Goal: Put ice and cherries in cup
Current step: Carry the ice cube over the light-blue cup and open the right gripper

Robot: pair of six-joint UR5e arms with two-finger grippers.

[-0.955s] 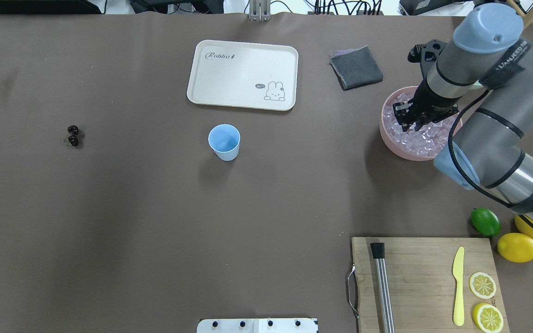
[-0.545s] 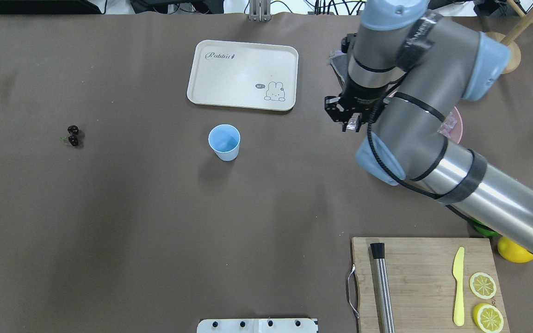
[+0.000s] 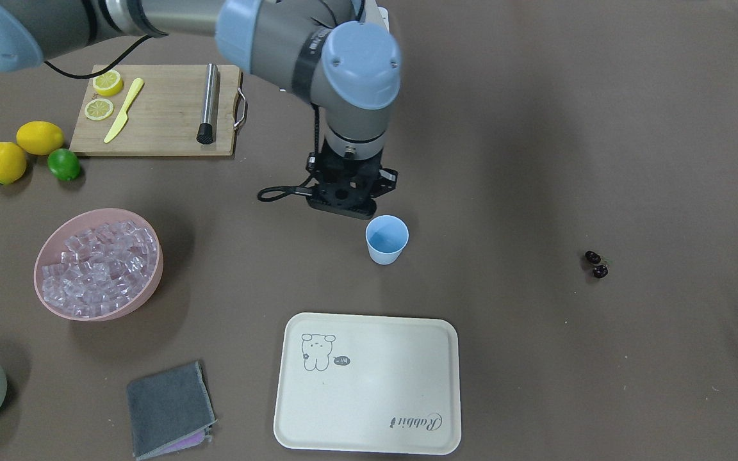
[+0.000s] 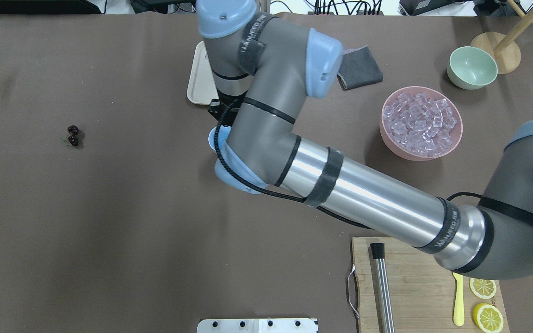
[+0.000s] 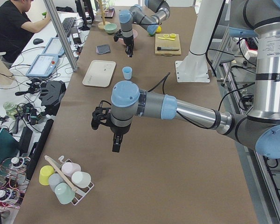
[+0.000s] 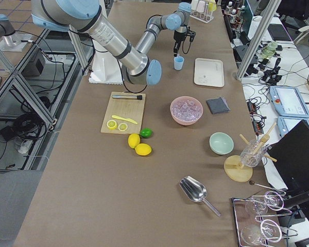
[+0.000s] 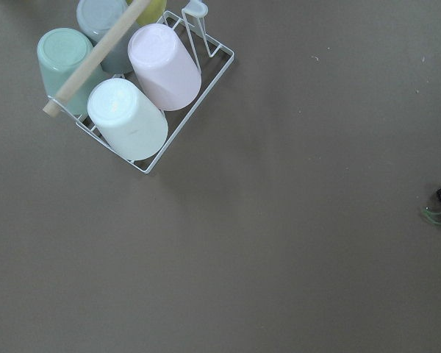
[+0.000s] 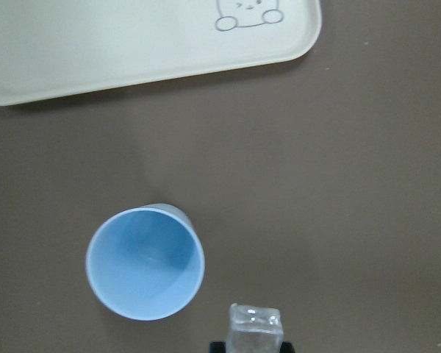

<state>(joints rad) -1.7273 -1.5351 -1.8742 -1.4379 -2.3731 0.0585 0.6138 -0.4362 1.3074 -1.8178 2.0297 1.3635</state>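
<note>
A single clear ice cube (image 8: 255,329) is pinched between the fingers of the right gripper (image 3: 345,208), which are closed down to the cube's width. It is held just beside the rim of an upright, empty light-blue cup (image 3: 386,240) set near a cream tray (image 3: 369,384). The remaining ice (image 3: 97,269) is heaped in a pink bowl (image 3: 107,314) to one side, and the cherries (image 3: 596,264) are laid on the table (image 3: 535,128) well apart on the other. The left gripper (image 5: 116,145) is raised far from the cup, and its fingers' state cannot be told.
</note>
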